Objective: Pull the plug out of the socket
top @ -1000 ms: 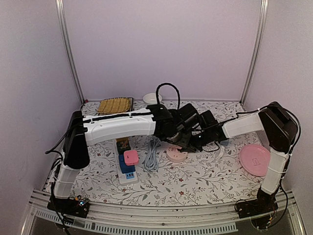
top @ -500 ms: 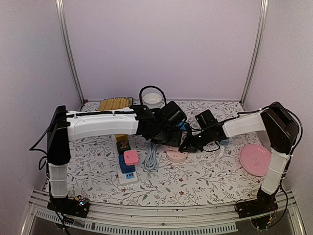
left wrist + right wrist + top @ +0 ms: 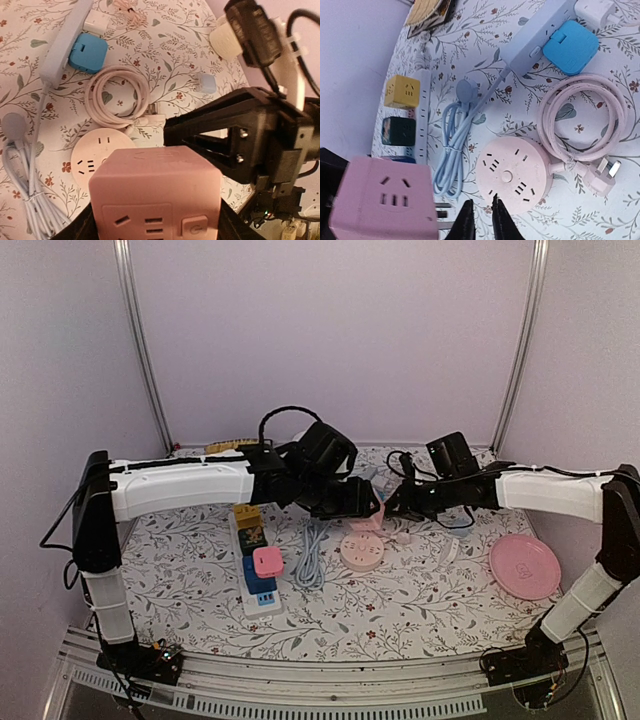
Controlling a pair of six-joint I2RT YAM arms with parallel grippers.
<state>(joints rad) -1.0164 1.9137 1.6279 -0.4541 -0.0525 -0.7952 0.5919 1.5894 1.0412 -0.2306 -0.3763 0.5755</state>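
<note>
Two arms meet above the desk [image 3: 400, 612]. Left end effector [image 3: 358, 506] grips the pink cube plug [image 3: 155, 190], held clear of the round socket [image 3: 512, 175] below, prongs bare. Right end effector [image 3: 481, 217] hangs beside them, barely parted, empty. We judge the pull done; next, set the plug down gently.

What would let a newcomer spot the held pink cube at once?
On the floral table, find the round pink socket. Above it the left arm's fingers hold a pink cube in the air; its twin sits on the white strip.
</note>
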